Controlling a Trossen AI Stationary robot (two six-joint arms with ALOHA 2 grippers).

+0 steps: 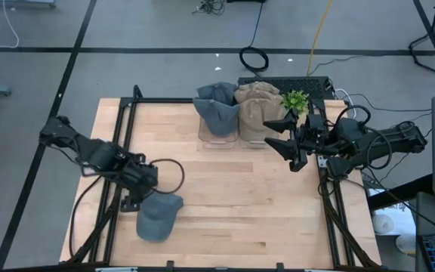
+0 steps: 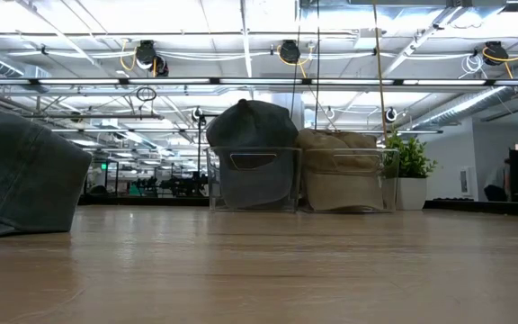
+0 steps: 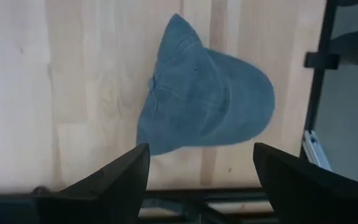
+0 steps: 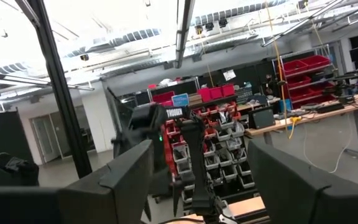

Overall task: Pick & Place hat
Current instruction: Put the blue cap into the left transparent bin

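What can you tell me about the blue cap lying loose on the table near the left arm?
The blue cap is a faded denim-like baseball cap with stitched crown panels and a curved brim. It lies flat on the bare wooden table near the front left corner, apart from the caps in the clear bins at the back. The left gripper hangs just above it with fingers open, not touching it. Nothing else appears to touch the cap but the tabletop.

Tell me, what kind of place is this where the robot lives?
Probably a robotics lab or workshop. The wooden table stands on a grey floor with cables, the low view shows a big hall with ceiling lights, and shelves of red bins and work desks fill the room behind.
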